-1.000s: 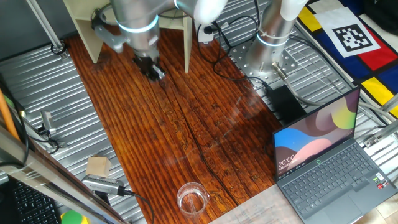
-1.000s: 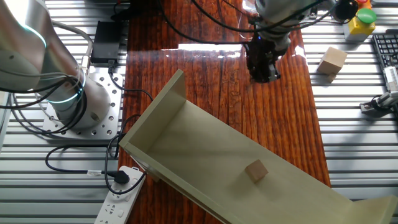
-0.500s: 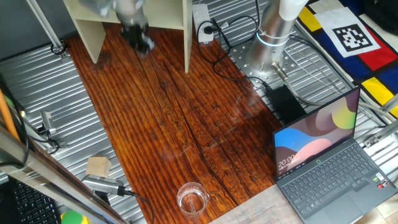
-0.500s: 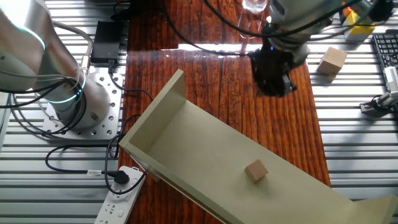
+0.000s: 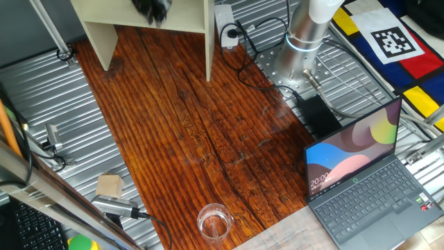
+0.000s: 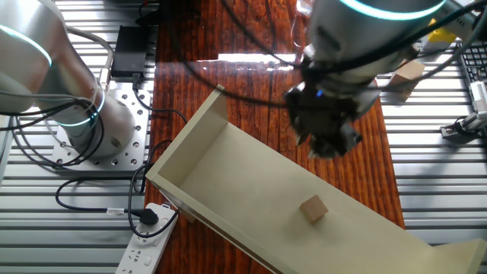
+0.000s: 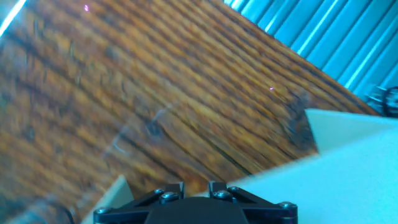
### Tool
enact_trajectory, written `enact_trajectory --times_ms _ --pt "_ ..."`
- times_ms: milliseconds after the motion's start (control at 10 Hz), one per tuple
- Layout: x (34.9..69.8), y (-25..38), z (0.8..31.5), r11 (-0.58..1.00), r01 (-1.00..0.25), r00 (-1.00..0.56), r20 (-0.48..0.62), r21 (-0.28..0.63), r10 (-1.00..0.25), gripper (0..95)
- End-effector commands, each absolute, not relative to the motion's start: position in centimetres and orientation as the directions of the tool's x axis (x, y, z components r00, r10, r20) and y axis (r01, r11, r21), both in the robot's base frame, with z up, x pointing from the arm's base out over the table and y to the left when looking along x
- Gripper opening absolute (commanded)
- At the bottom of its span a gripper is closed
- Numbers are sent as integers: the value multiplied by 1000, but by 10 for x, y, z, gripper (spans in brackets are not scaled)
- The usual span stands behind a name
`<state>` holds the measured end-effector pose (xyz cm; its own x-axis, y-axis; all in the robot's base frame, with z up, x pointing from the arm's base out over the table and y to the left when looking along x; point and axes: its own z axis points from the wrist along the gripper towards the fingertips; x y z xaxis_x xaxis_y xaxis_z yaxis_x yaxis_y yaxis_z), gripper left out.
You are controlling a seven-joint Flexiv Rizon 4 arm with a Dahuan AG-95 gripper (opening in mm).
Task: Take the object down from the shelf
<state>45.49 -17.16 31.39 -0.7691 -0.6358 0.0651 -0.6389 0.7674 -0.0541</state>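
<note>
Resting on the smooth cream shelf, the wooden cube sits apart from the blurred pincer, grip unclear.

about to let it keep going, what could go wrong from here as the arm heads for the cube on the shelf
1. The gripper is blurred with motion close to the shelf; it might clip the board's edge.
2. The cube is tiny and sits loose on the board, so a slightly off approach could knock it away.
3. The hand view doesn't show the cube.

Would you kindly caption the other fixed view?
Gripper hovers near the shelf, wooden cube resting on top.
</note>
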Motion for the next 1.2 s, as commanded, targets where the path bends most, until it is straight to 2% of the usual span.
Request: enact_trajectory --times_ms 100,500,1200 --pt "454 -179 322 748 -662 -749 69 -52 -659 190" --pt "454 -179 322 801 -594 -804 48 -69 -592 190" --pt "454 -179 322 819 -568 -822 9 -78 -570 190"
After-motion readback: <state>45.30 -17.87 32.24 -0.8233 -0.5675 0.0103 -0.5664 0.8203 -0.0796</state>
